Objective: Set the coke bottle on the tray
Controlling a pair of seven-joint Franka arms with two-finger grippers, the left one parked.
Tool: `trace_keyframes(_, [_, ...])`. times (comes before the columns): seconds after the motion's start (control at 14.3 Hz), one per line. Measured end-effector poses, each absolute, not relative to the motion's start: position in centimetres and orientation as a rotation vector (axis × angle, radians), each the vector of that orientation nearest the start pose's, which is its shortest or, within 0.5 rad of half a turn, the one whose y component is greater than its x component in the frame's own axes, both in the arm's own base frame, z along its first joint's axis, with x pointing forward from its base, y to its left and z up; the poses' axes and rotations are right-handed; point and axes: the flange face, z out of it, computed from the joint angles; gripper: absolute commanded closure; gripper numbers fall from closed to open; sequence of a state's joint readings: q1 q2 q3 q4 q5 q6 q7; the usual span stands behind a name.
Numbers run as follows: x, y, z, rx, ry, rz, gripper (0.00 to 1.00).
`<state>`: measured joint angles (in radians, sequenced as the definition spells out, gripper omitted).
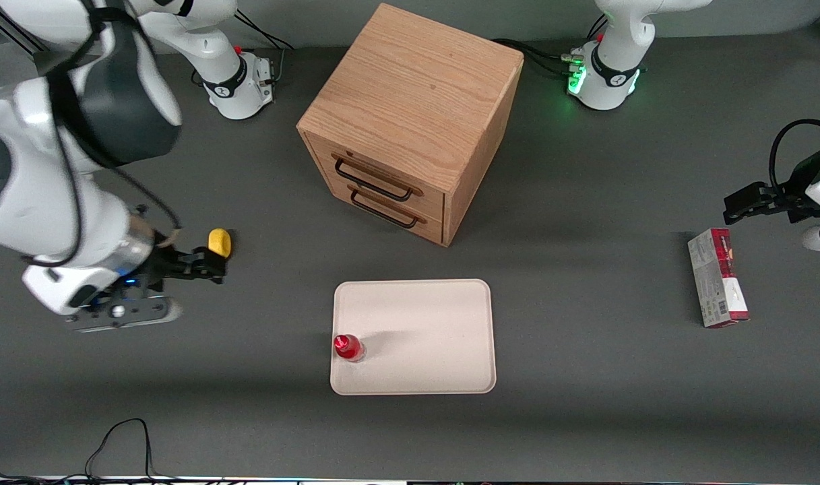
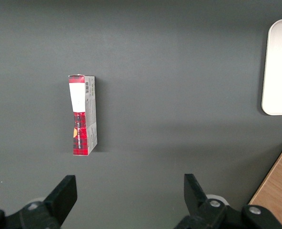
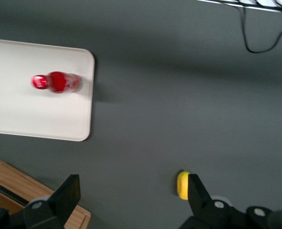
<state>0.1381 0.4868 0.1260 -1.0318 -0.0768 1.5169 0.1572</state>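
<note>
The grey table (image 1: 585,404) carries tray (image 1: 436,323), wooden drawer box (image 1: 416,101), lemon (image 1: 219,242), carton (image 1: 717,277).

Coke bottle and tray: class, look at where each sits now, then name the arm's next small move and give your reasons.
Probably just retreat and stop. The coke bottle already stands upright on the tray, near its edge toward the working arm's end. The gripper is open, holds nothing, and hangs over the table beside the lemon, apart from the tray.
</note>
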Motion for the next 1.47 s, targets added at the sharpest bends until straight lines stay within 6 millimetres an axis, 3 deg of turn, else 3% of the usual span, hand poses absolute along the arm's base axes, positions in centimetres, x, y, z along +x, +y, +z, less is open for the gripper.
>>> trace_keyframes(0.28, [64.7, 7.1, 57.6, -3.135, -0.064, -0.046, 0.0])
trace_keyframes(0.49, [62.0, 3.5, 58.3, -3.14, 0.022, -0.088, 0.0])
trace_keyframes(0.84, [58.7, 1.2, 59.9, -3.146, 0.07, -0.102, 0.0])
trace_keyframes(1.12, [58.2, -1.1, 59.8, -3.154, 0.077, -0.058, 0.0])
trace_keyframes(1.47, [57.8, -1.5, 60.0, -3.163, 0.083, -0.034, 0.0])
